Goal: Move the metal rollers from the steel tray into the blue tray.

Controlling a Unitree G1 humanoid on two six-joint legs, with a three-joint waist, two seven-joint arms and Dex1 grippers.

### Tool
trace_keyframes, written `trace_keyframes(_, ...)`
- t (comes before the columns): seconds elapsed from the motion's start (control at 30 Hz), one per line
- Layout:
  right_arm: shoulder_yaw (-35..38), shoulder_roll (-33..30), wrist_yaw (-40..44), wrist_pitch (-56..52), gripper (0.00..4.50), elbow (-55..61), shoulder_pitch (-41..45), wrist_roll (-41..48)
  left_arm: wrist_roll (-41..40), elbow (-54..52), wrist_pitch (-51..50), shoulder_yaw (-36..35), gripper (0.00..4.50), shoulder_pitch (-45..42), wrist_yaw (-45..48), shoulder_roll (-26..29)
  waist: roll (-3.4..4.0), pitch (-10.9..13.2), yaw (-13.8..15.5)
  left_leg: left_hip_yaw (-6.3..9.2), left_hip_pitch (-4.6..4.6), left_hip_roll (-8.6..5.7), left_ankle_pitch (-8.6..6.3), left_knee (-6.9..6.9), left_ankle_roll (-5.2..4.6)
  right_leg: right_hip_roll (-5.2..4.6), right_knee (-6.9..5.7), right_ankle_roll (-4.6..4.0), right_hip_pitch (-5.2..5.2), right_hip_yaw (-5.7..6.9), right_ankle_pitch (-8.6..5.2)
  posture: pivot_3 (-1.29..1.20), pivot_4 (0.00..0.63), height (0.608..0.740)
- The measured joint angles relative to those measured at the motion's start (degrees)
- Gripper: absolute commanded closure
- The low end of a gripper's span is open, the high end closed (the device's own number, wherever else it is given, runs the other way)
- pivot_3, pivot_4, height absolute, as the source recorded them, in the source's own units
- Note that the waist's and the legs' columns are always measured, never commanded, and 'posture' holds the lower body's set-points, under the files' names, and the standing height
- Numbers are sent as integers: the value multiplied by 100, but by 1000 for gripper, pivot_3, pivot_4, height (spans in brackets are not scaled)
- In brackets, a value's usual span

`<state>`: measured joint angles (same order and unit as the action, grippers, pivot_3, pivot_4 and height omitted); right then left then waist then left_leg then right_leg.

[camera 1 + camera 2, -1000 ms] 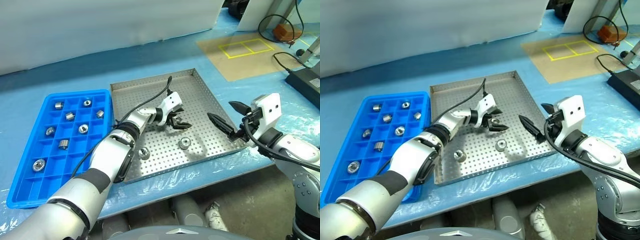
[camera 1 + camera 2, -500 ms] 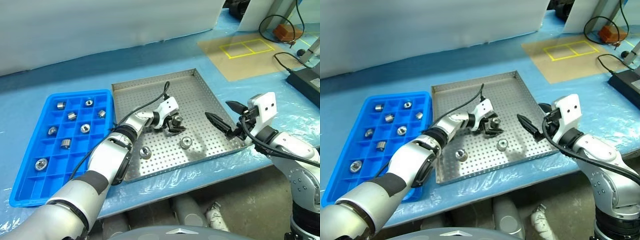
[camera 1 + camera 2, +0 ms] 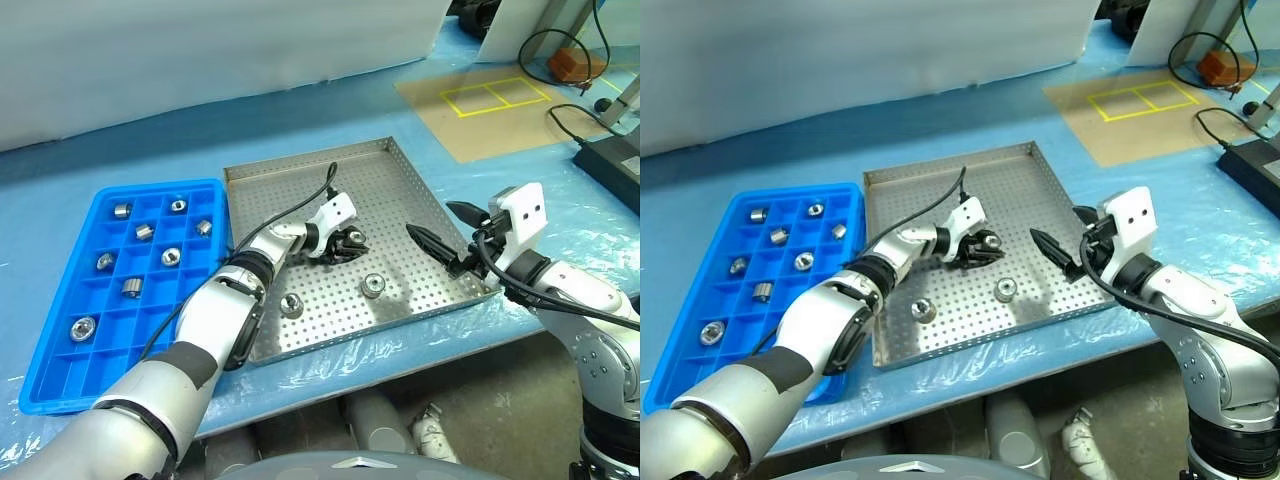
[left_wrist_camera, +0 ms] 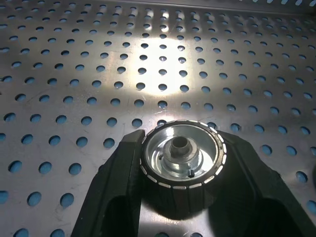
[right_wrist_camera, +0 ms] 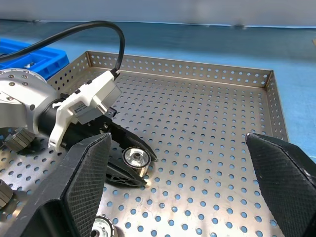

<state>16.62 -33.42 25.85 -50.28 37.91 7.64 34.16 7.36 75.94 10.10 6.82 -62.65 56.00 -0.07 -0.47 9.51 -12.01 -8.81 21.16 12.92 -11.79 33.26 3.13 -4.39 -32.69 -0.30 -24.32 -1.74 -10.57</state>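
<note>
Left wrist view showed a roller (image 4: pixel 180 157) clamped between the left gripper's (image 3: pixel 350 243) black fingers (image 4: pixel 121 185), resting on the steel tray (image 3: pixel 400 175) floor near its middle. Two more rollers (image 3: pixel 372 286) lay nearer the front rim. Eight sat in the blue tray (image 3: pixel 60 370). The right gripper (image 3: pixel 437 232) hung wide over the steel tray's right edge.

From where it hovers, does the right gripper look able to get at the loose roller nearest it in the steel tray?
Probably yes. The right gripper is open over the steel tray edge, and the roller lies on bare perforated floor beside it. The left gripper, shut on another roller, sits farther back.
</note>
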Motion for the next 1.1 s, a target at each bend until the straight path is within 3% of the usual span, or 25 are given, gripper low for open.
trace_keyframes(0.17,-201,2,10,51,0,-89,99,-5,-13,-18,80,-69,2703,-13,-13,10,-1,1,7,0,2,0,0,1,0,-1,0,0,0,0,0,-650,150,740)
trace_keyframes(0.3,-291,0,110,122,0,-255,373,-2,-198,-220,234,-217,2703,-77,559,163,-2,2,25,0,3,0,0,-2,1,-1,0,0,0,1,0,-577,150,740)
trace_keyframes(0.53,-1069,-152,802,515,0,-1176,1341,-199,-504,-960,324,-312,2703,-140,1551,1130,-1,8,90,4,-3,2,2,-15,12,1,-12,-1,-1,2,1,-355,150,740)
trace_keyframes(0.73,-2129,209,1977,1321,0,-2525,2920,-496,-875,-3215,-568,-404,2703,1109,2315,2648,6,15,363,5,-10,36,17,-28,28,11,-55,-9,-24,13,-3,-168,150,740)
trace_keyframes(0.93,-2996,1050,3072,2148,0,-3999,3927,-904,-1557,-5556,-2138,-986,2703,1858,1931,3601,5,25,1156,4,23,80,62,-43,103,22,-138,-47,-100,30,-26,28,150,740)
trace_keyframes(1.0,-3146,1252,3343,2402,0,-4305,4147,-1006,-1781,-6243,-2510,-1193,2703,2056,1801,3842,4,24,1370,1,9,76,61,-48,107,17,-176,-100,-98,37,-60,110,150,740)
trace_keyframes(1.1,-3291,1557,3800,2773,0,-4917,4371,-1171,-2114,-7377,-3230,-1506,2703,3044,1616,4308,4,24,1553,2,0,77,51,-56,131,13,-198,-116,-99,48,-84,180,150,740)
